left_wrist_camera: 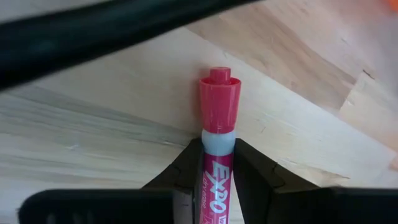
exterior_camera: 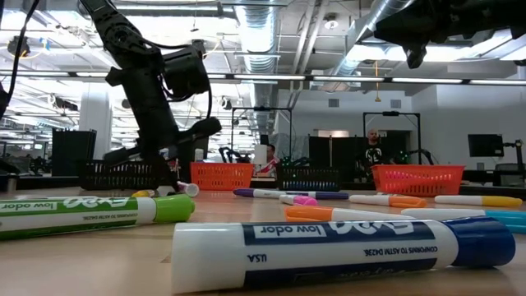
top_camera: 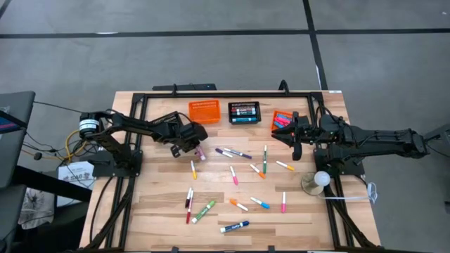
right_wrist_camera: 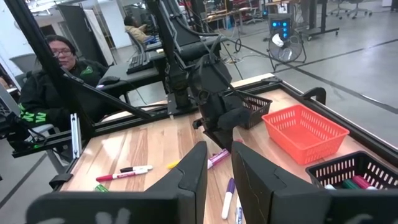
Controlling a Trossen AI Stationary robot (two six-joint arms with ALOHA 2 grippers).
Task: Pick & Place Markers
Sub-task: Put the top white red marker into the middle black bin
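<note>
The left gripper (top_camera: 197,149) has its fingers clamped on a pink marker (left_wrist_camera: 219,130), gripping the barrel just below the cap, with the capped end poking out over the bare wood of the table (top_camera: 162,211). It sits near the orange basket (top_camera: 204,110) and the black basket (top_camera: 244,112) at the back edge. The rest of the markers (top_camera: 239,179) lie scattered across the middle and front of the table, some of them close together. The right gripper (top_camera: 295,137) hangs by the orange basket on the right (top_camera: 281,119), its fingers nearly together and nothing between them. From where I stand, the worry is that grip: it looks to be close to one end, so the pen could pivot or slip out on the way over, or catch the basket rim and drop outside.
</note>
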